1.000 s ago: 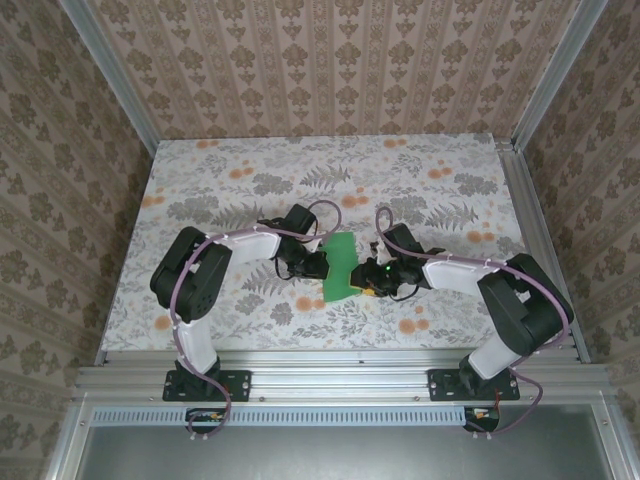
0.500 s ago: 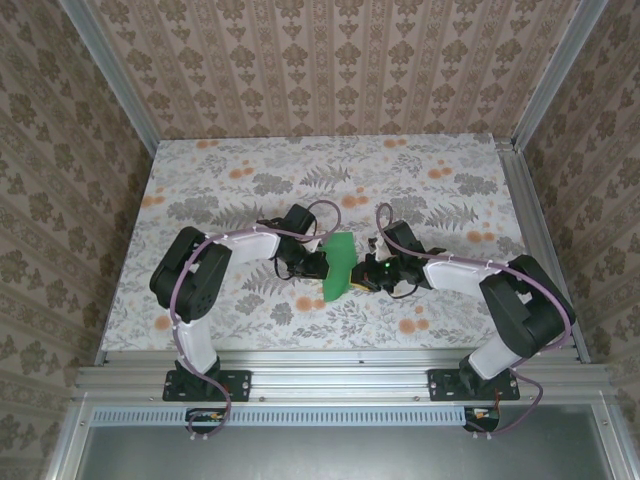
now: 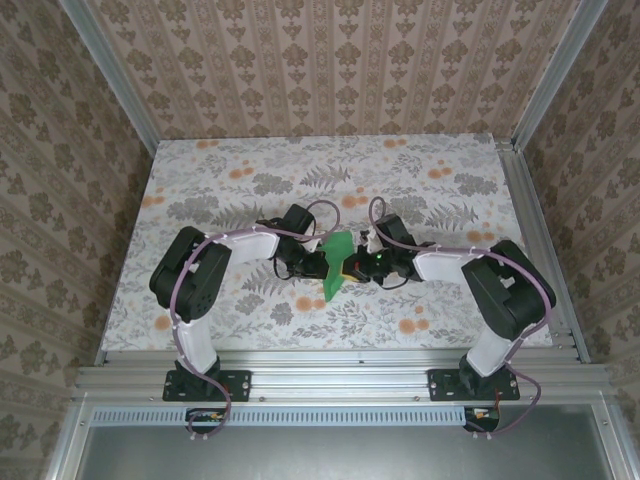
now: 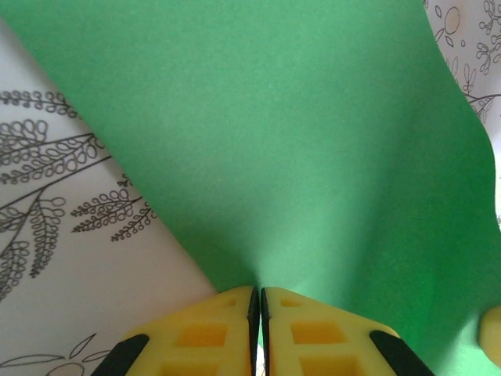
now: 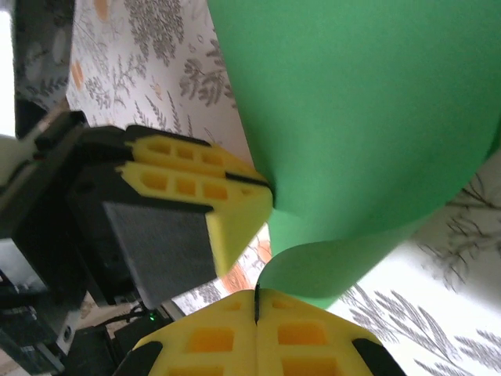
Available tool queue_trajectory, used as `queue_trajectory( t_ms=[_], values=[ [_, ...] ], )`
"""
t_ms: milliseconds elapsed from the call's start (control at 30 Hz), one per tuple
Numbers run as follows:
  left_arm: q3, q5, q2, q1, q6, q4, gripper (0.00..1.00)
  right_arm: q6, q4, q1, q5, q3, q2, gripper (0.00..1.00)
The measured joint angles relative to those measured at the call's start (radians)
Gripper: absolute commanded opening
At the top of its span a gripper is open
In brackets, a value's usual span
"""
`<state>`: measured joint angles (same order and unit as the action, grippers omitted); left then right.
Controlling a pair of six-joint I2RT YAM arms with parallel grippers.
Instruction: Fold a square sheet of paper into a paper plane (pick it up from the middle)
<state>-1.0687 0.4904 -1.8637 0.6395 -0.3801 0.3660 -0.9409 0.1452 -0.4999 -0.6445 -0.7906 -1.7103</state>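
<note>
The square sheet of paper [image 3: 337,252] is bright green and held up off the floral table, bowed between both grippers near the table's middle. My left gripper [image 3: 322,264] is shut on its left edge. In the left wrist view the yellow fingers [image 4: 203,329] pinch the sheet [image 4: 274,141], which spreads away from them. My right gripper [image 3: 352,267] is shut on the opposite edge. In the right wrist view the sheet [image 5: 360,102] curls down into my right gripper [image 5: 256,296], and the left gripper [image 5: 268,188] grips it just above, close by.
The floral tabletop [image 3: 250,180] extends beneath the arms. Patterned walls with metal corner posts [image 3: 112,75] close in the back and sides. An aluminium rail [image 3: 330,380] runs along the near edge under the arm bases.
The right gripper closed on the sheet's right edge and moved left toward the left gripper. The sheet went from lying flat to bowed and raised between them.
</note>
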Motion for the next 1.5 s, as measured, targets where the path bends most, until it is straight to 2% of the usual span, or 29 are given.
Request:
queue_trajectory(
  t_ms=[333, 733, 1033, 1500],
  values=[
    [0.017, 0.022, 0.005, -0.008, 0.0, -0.023, 0.14, 0.026, -0.038, 0.0, 0.002, -0.103, -0.081, 0.0],
    [0.038, 0.066, 0.01, -0.03, -0.001, -0.049, 0.16, 0.079, -0.115, -0.007, 0.006, -0.139, -0.135, 0.01],
    [0.045, 0.097, 0.035, -0.049, -0.015, -0.059, 0.25, 0.092, -0.129, -0.01, 0.012, -0.143, -0.169, 0.02],
    [-0.021, 0.102, 0.024, -0.117, 0.002, -0.038, 0.22, 0.105, -0.155, -0.013, 0.013, -0.164, -0.169, 0.03]
  ],
)
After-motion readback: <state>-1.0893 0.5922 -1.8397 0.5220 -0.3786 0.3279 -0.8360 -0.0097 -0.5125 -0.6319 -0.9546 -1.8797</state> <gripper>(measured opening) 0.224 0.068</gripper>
